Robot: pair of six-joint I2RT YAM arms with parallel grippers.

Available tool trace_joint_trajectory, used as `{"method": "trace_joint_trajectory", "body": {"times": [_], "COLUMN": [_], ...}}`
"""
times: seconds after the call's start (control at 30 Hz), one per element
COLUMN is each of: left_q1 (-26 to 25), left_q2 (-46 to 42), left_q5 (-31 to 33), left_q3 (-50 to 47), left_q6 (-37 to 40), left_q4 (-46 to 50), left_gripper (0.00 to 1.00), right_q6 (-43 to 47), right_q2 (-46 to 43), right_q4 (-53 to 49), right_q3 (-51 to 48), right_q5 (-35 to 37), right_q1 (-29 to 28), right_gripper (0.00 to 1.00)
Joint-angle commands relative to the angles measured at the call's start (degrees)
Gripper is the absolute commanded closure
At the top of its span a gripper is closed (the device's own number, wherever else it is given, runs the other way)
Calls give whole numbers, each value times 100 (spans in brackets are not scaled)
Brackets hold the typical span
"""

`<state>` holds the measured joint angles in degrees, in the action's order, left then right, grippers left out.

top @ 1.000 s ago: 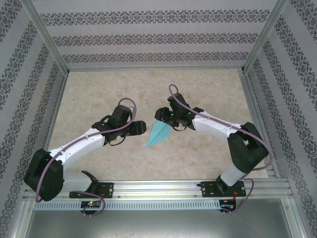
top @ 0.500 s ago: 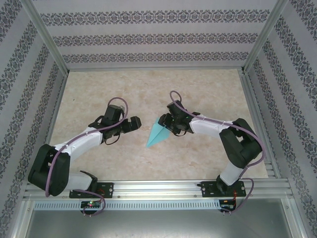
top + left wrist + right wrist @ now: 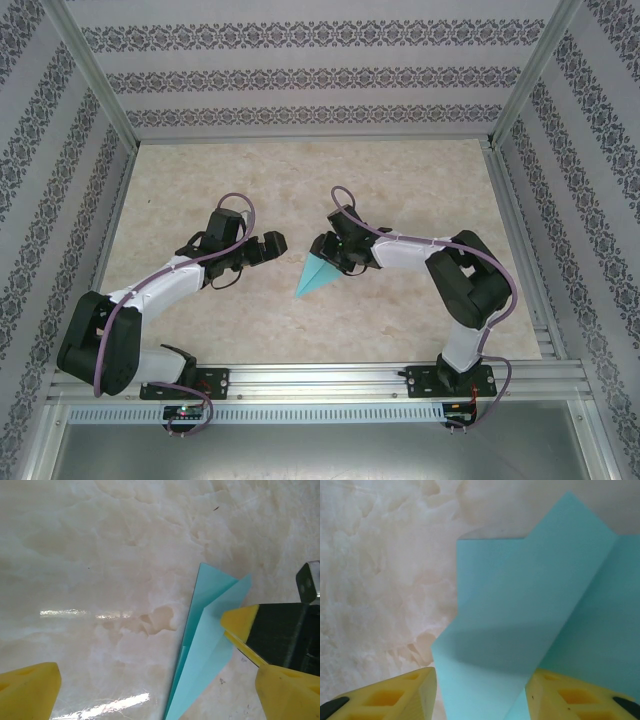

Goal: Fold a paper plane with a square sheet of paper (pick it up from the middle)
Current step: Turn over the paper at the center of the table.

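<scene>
One paper plane (image 3: 313, 275) on surface (image 3: 400, 180), centre of frame; left jaws spread wide, released; right jaws straddle its tail, cannot tell whether gripping.

A robotics lab cell: aluminium frame (image 3: 320, 378), patterned panels (image 3: 300, 75), marble-look tabletop (image 3: 420, 160).

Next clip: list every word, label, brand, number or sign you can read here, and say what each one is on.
No readable text in any view.
The folded blue paper: plain, no print.
The patterned walls: ornament only, no letters.
The small circuit boards at the arm bases: any marking is too small to read.
</scene>
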<state>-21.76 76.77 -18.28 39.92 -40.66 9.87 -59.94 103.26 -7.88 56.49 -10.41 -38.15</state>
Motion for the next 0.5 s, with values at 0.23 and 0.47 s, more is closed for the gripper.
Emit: {"method": "trace_joint_trajectory", "body": {"times": [0.23,0.47], "left_q1": [73,142], "left_q2": [-31,30], "left_q5": [-392,-527], "left_q3": [-121,-79], "left_q6": [-134,-226], "left_q4": [-376,-222], "left_gripper": [0,0], "right_q6": [-248,-438], "right_q2": [144,69], "right_q4": [953,1442], "right_q3": [-203,-543], "right_q5": [-348,-299], "right_q1": [-53,-54], "right_gripper": [55,82]}}
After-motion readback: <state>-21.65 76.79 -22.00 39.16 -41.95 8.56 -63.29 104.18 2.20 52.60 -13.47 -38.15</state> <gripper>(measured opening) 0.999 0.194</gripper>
